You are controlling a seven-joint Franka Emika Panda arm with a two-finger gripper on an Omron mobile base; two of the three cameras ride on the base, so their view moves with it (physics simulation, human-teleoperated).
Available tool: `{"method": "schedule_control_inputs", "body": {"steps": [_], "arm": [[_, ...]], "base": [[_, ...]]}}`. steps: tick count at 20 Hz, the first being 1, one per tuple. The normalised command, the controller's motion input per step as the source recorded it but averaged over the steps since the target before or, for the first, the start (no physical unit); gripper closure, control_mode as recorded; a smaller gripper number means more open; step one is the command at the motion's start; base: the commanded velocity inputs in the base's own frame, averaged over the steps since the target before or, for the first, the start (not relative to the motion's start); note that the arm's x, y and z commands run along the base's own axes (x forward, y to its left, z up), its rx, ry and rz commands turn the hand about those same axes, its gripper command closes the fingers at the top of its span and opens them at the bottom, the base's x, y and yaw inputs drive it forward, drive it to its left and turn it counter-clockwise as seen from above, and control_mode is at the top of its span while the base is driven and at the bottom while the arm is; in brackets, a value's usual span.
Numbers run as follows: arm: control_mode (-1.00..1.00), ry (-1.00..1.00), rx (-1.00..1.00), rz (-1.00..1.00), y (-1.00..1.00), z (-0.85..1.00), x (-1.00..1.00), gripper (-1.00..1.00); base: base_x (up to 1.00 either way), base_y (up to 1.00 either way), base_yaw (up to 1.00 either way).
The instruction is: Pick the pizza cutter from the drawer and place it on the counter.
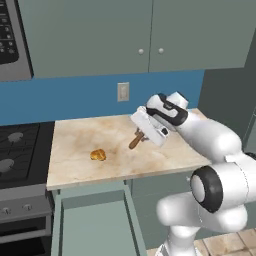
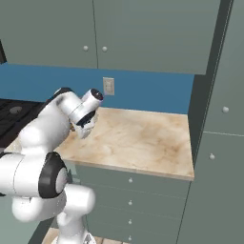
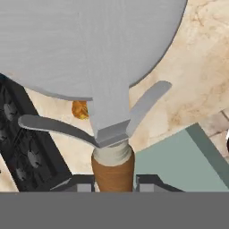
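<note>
My gripper (image 1: 141, 134) was up over the counter (image 1: 75, 150), approx mid-slab in the left base view, w/ the pizza cutter (image 1: 136, 141) in it. In that view the brown handle stuck out of my hand toward 7 o'clock, its free end above the marble; I couldn't tell if it touched. In the hand view the cutter (image 3: 89, 53) ran straight along my line of sight: wooden handle at 6 o'clock btwn my fingers (image 3: 147, 182), pale collar above it, then the grey neck widening into the big round blade, which took up the whole top from 9 through 12 to 2 o'clock. My fingers were closed in against the handle on both sides, so I had it clamped. Two thin grey prongs spread off the neck toward 9 and 2 o'clock. The pastry (image 1: 98, 155) lay on the counter, at approx 8 o'clock from my hand in the left base view, well apart from the cutter; in the hand view it (image 3: 79, 109) peeked out just beside the neck at 9 o'clock. The drawer (image 1: 90, 220) stood pulled out under the counter's front edge, at 7 o'clock from my gripper, pale green inside. The stove (image 1: 17, 150) sat against the counter's left end. In the right base view my arm hid the fingers, w/ my hand (image 2: 85, 125) above the counter (image 2: 143, 143) near its left end. A wall outlet (image 1: 123, 92) was on the blue backsplash at 11 o'clock from my hand, cabinets (image 1: 90, 35) above it.
</note>
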Motion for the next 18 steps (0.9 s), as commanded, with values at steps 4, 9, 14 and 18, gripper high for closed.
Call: {"method": "schedule_control_inputs", "body": {"steps": [4,9,14,18], "arm": [[-1.00,0.21,0.00,-0.01,-0.59,-0.50,0.99,1.00],[-1.00,0.00,-0.06,0.00,-0.14,-1.00,0.67,1.00],[-1.00,-0.04,-0.22,0.00,0.00,-1.00,0.43,1.00],[-1.00,-0.11,-0.27,0.00,0.10,-1.00,0.18,1.00]], "base": [[0.00,0.00,0.00],[0.00,0.00,0.00],[0.00,0.00,0.00],[0.00,0.00,0.00]]}}
